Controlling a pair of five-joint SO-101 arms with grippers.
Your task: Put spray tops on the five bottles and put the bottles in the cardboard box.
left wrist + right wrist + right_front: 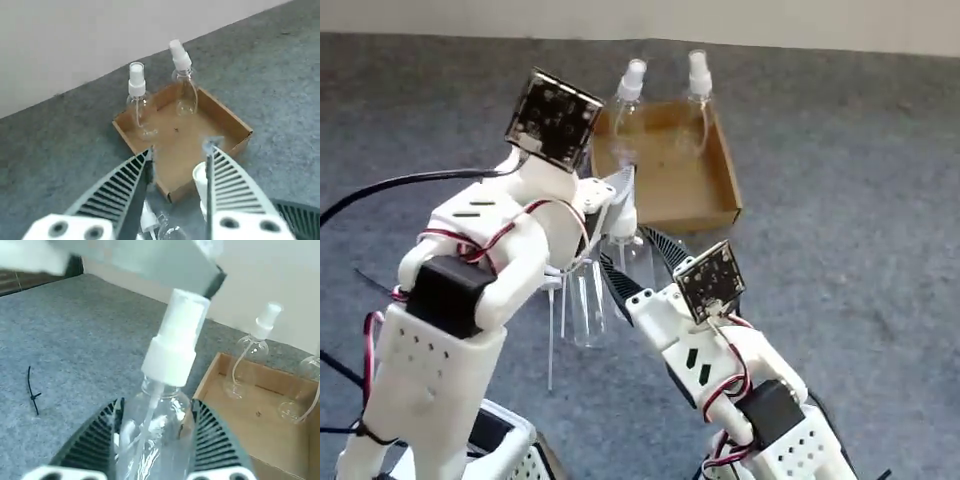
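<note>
The right gripper (156, 407) pinches a bottle (150, 432) by its round body, near the middle of the table (840, 120), just beside the box (728, 165). The left gripper (177, 155) is partly open over its spray top (175, 335). The bottle looks light, thin and slippery, so holding the body seems best.

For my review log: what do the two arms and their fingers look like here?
The left arm and right arm have white plastic shells, black servo blocks, looped red, white and black wires, and a dark square circuit board at the wrist. The left gripper has pale grey ribbed fingers; the right gripper has black ribbed ones.
</note>
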